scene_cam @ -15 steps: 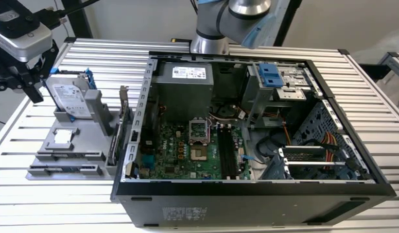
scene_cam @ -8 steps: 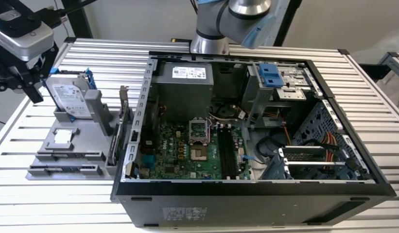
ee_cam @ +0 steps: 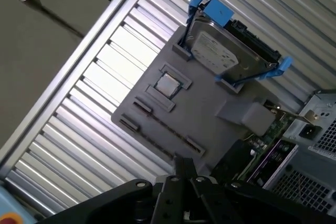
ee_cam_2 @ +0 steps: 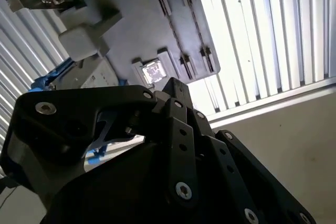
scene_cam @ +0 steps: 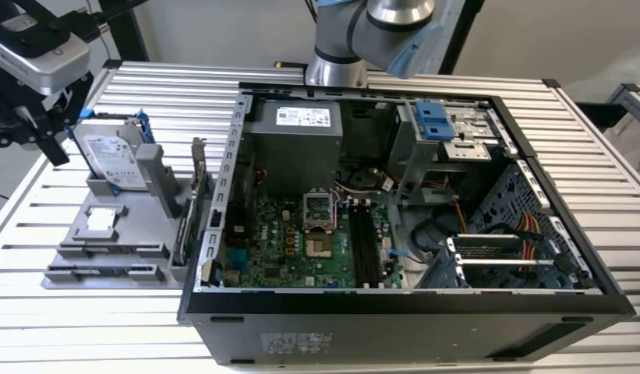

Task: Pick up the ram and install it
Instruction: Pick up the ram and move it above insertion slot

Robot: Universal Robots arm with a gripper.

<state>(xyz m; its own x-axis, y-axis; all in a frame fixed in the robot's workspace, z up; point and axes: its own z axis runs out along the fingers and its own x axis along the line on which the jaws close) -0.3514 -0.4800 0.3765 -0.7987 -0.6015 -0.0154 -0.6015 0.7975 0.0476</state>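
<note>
Two thin dark ram sticks (scene_cam: 104, 251) stand edge-up in long slots at the near end of a grey fixture tray (scene_cam: 80, 238), on the exterior view's left. Both wrist views show them as dark strips: ram (ee_cam: 164, 128), ram (ee_cam_2: 172, 27). My gripper (scene_cam: 44, 144) hangs above the tray's far left corner, beside the hard drive, well clear of the ram. Its black fingers meet at the tip with nothing between them: gripper (ee_cam: 184, 165), gripper (ee_cam_2: 170, 87). The motherboard's black memory slots (scene_cam: 363, 245) lie inside the open computer case (scene_cam: 403, 304).
On the tray, a silver hard drive (scene_cam: 117, 160) in a blue bracket stands upright, a small square chip (scene_cam: 104, 222) lies flat, and an expansion card (scene_cam: 195, 195) stands on edge next to the case wall. The ribbed metal table (scene_cam: 49, 312) ends just left of the tray.
</note>
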